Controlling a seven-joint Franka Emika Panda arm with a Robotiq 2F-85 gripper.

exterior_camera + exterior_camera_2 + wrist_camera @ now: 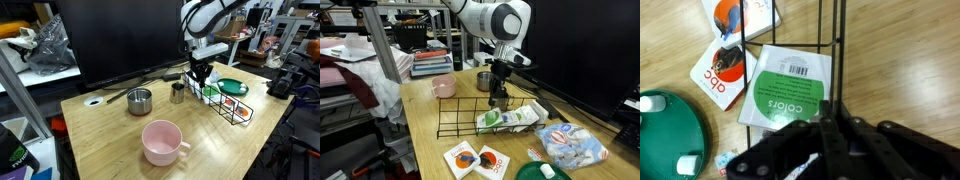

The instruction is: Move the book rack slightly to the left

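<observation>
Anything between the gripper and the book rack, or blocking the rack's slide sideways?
Nothing between them: the gripper sits right at the wires of the book rack. Neighbours to watch: small steel cup near one end, green plate along one long side. Which lies leftward, I can't tell.

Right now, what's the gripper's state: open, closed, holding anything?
The gripper: jaws closed on an upright wire of the book rack.

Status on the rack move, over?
Gripper shut on a book rack divider wire. Green colors book lies inside the rack. Green plate and abc books close beside it.
</observation>
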